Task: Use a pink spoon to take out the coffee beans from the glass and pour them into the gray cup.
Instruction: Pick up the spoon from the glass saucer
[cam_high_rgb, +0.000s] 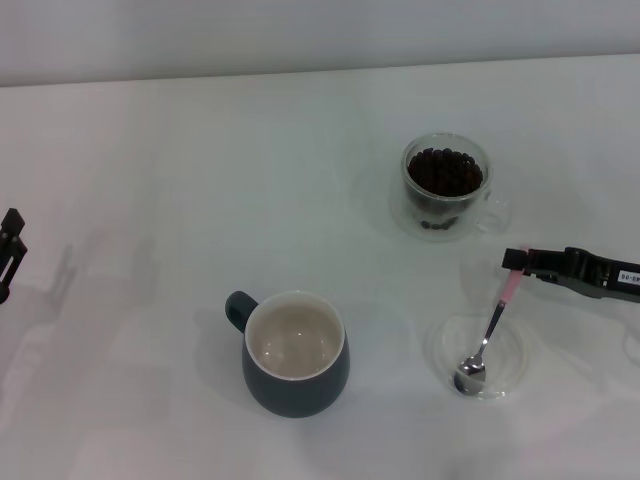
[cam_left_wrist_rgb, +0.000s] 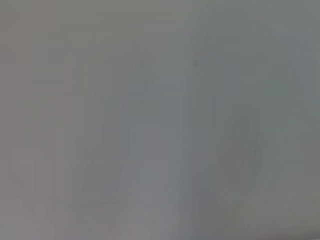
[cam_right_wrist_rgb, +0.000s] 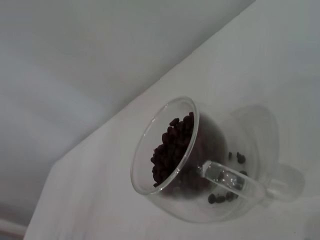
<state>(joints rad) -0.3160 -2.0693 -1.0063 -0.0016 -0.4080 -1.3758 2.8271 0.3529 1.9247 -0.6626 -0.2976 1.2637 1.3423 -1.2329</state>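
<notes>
The pink spoon (cam_high_rgb: 497, 320) leans with its silver bowl resting on a flat clear saucer (cam_high_rgb: 515, 350) at the right. Its pink handle rises into my right gripper (cam_high_rgb: 517, 261), which comes in from the right edge and is closing on the handle's top. Just behind that gripper stands the glass (cam_high_rgb: 445, 186), full of dark coffee beans (cam_high_rgb: 445, 170). The right wrist view shows the glass (cam_right_wrist_rgb: 165, 120) and its coffee beans (cam_right_wrist_rgb: 172, 150) close up. The gray cup (cam_high_rgb: 295, 385) stands front centre, cream inside, with nothing in it. My left gripper (cam_high_rgb: 10, 250) is parked at the far left edge.
The white table (cam_high_rgb: 150, 180) runs back to a pale wall. The left wrist view shows only bare grey surface. The gray cup's handle (cam_high_rgb: 238, 308) points to the back left; the glass's clear handle (cam_high_rgb: 495, 212) points right, toward my right arm.
</notes>
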